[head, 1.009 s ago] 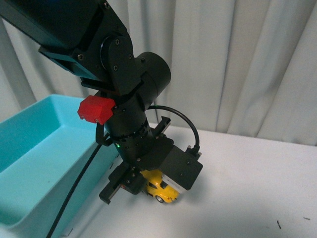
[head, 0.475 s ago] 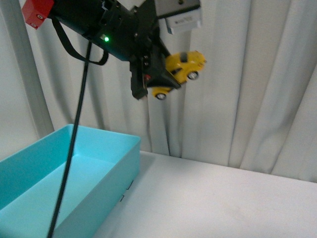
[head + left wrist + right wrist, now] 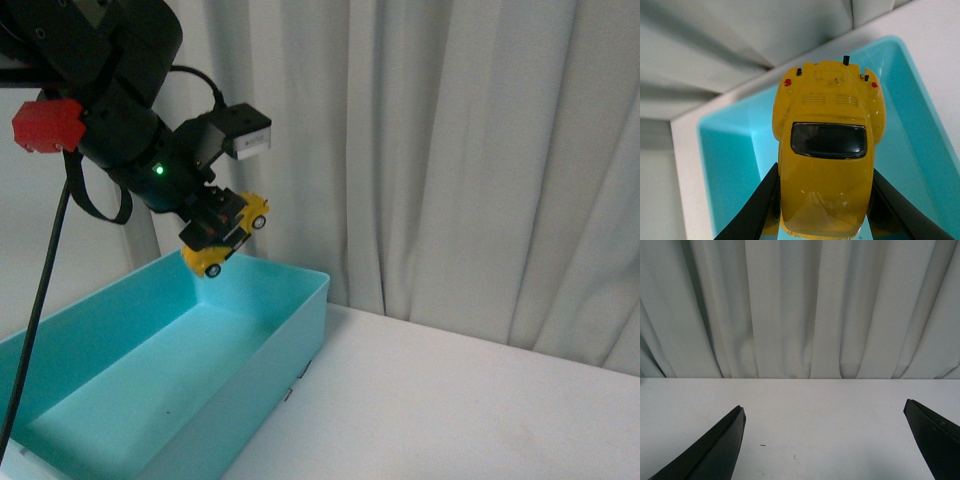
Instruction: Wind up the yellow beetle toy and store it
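Note:
The yellow beetle toy [image 3: 228,238] hangs in the air over the far end of the turquoise bin [image 3: 290,330], tilted, with my left gripper [image 3: 218,228] shut on its sides. In the left wrist view the yellow beetle toy [image 3: 826,150] fills the middle, its dark window facing the camera, and the black fingers [image 3: 755,210] press against both flanks above the turquoise bin [image 3: 725,165]. My right gripper [image 3: 825,440] is open over the white table [image 3: 815,410], nothing between its fingers; it does not show in the front view.
The turquoise bin stands on the left part of the white table [image 3: 480,410] and looks empty inside. A pale curtain [image 3: 480,150] hangs close behind the table. A black cable [image 3: 40,300] trails down from the left arm.
The left arm lifted the toy off the table, swung it high, then carried it left and lower to above the bin's far end.

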You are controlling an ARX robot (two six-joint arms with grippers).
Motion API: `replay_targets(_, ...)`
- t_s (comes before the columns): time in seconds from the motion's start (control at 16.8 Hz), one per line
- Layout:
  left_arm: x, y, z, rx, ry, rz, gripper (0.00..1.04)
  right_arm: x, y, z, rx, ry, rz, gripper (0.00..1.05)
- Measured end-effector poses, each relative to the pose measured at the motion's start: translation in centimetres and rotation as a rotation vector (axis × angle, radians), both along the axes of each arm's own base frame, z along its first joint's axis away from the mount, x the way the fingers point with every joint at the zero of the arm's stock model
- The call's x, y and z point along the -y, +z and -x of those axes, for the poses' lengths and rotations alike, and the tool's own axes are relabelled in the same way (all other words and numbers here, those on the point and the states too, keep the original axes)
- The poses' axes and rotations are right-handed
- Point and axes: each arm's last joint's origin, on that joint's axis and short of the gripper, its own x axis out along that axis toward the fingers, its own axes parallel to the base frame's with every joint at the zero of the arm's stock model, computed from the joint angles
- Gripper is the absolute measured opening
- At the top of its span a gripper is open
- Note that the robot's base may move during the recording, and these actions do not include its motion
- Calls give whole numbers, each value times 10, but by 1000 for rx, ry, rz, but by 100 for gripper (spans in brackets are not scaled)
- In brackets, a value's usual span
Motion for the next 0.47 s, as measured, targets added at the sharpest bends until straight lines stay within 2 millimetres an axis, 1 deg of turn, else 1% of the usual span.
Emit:
replay_targets(0.12,-7,-18,10,-65,80,19,41,0,0,0,0,0,0,98)
replay_targets(0.24,-18,-35,19,-120,166,23,41,0,0,0,0,0,0,98)
replay_targets(0.36,-30,-46,17,-134,232,10,41,0,0,0,0,0,0,98)
replay_targets(0.42,-36,-60,14,-164,263,2,41,0,0,0,0,0,0,98)
replay_targets(0.47,-39,-70,13,-183,281,-4,41,0,0,0,0,0,0,98)
